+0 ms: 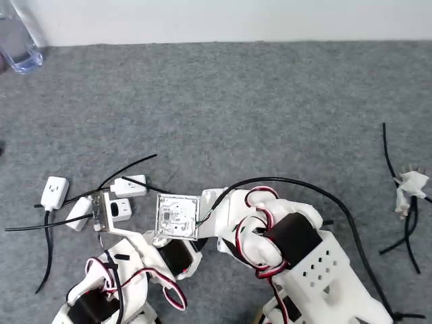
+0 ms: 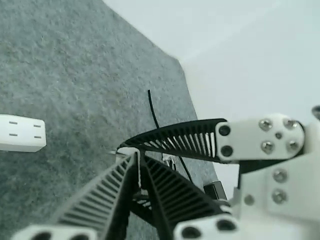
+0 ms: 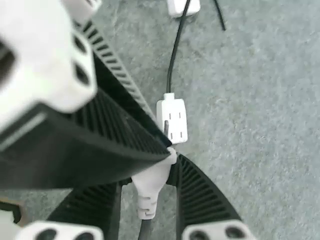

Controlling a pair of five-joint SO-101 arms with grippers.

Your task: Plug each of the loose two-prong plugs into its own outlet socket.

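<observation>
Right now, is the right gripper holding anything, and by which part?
Yes. The right gripper pinches a white two-prong plug by the front of its body, its cord end trailing back, up in the air at the left gripper's fingertips.

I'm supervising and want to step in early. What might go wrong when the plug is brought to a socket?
The socket lies loose on the grey mat, so a push from the plug in the right gripper may slide it rather than seat the prongs. The gripper hides most of the prongs, so they may miss the slots. Black cords crowd that area and might snag.
</observation>
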